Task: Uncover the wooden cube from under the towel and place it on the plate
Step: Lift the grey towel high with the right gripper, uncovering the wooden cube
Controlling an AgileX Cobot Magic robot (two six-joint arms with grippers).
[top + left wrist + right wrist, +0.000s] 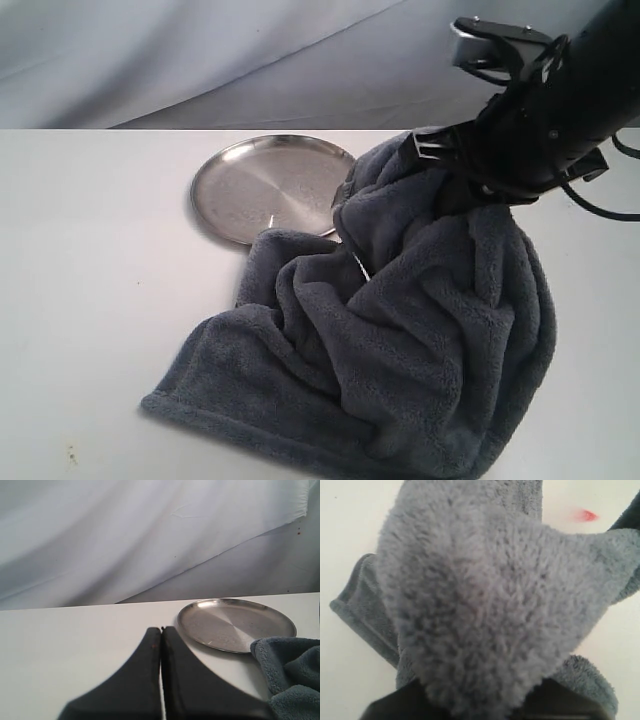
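The blue-grey fleece towel (400,340) is lifted at its far right corner and hangs down in folds to the table. My right gripper (440,165) is shut on that raised corner; in the right wrist view the towel (485,595) fills the picture and hides the fingertips. The silver plate (262,185) lies behind the towel's left part, its near right edge overlapped by cloth. The wooden cube is hidden. My left gripper (161,630) is shut with nothing in it, high over the table short of the plate (235,624), with a towel edge (290,675) beside it.
A white table (90,280) carries everything, with a pale draped backdrop (200,50) behind. A small red mark (587,515) shows on the table in the right wrist view.
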